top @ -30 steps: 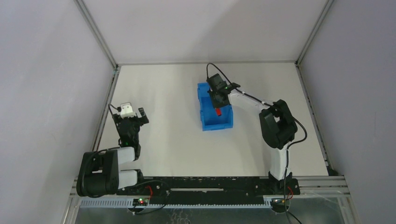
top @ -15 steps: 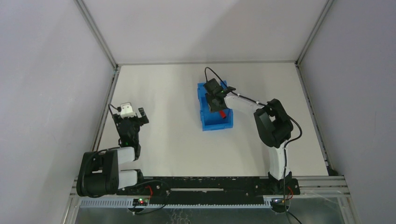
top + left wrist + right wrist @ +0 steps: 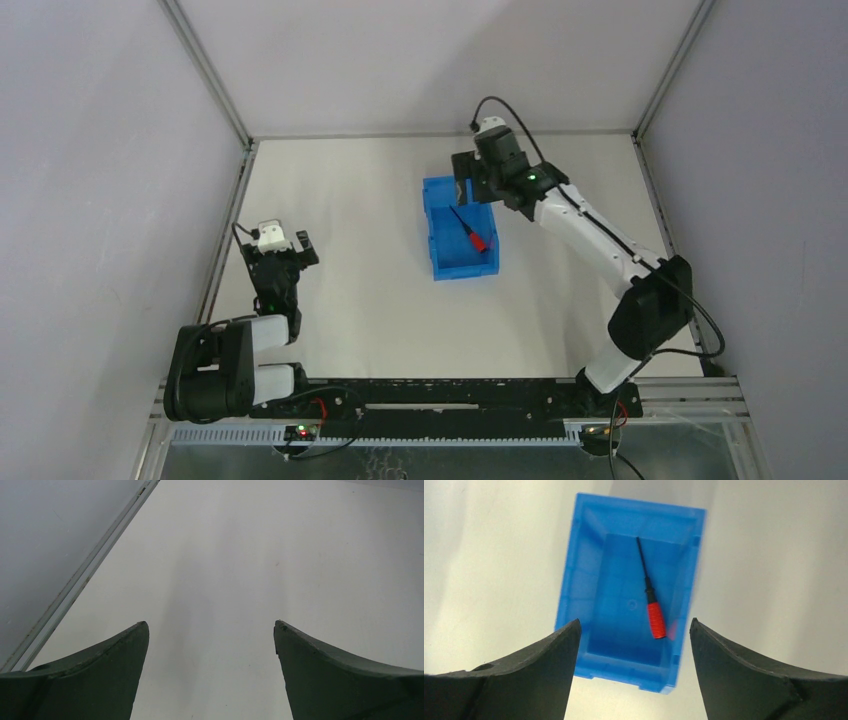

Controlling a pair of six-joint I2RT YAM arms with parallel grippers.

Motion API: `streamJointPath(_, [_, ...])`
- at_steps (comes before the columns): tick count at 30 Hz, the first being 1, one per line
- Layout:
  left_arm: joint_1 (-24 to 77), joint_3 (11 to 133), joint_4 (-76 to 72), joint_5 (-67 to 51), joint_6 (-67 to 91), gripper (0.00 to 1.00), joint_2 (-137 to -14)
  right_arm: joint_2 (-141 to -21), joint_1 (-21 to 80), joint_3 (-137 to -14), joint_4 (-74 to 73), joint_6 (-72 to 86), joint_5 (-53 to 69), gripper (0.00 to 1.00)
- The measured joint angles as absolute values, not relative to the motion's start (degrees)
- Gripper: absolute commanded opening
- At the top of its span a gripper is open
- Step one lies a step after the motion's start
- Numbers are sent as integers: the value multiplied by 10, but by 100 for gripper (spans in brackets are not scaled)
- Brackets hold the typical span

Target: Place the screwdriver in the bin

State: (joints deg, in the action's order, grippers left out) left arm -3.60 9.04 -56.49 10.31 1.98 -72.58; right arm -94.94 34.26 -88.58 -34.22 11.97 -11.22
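Top external view, L to R: the L arm is seen folded back by the near-L edge of the table point(image 3: 360, 290), w/ the L gripper point(image 3: 285, 250) held low over bare white surface, well apart from the bin point(image 3: 431, 240). In the L wrist cam its fingers point(image 3: 100, 675) are shown spread wide w/ nothing btwn them. Only tabletop is seen below, plus a frame rail point(image 3: 90, 575) at far L.

Around mid-table, a bit toward the far side, the blue bin is set w/ its long sides running near-to-far. The screwdriver point(image 3: 468, 228) is found inside it, laid flat on the bin floor on a diagonal. The black shaft tip is pointed far-L and the red handle near-R, just beside the R wall. It is gripped by nothing. From the R wrist cam the same is seen: the handle is close against one long wall, but whether wall and handle touch can't be told, as the pic is slightly blurred there.

Further R, the R arm is stretched from its base at the near-R edge out to the bin's far-R corner. The R gripper point(image 3: 465, 185) is held above that corner, raised clear of the bin rim. Its fingers point(image 3: 744, 680) are parted wide and empty, w/ the whole bin and the screwdriver framed btwn them from above.
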Motion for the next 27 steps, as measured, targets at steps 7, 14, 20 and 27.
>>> streamJointPath(7, [-36,90,-565,103,20,100,-726,-890,210,-844,-344,93,-90,100])
streamJointPath(14, [-36,90,-565,103,20,100,-726,-864,38,-778,-344,73,-79,100])
streamJointPath(20, [-36,90,-565,103,20,100,-726,-847,-19,-742,-331,52,-85,100])
streamJointPath(27, [-36,90,-565,103,20,100,-726,-827,-22,-707,-300,39,-96,100])
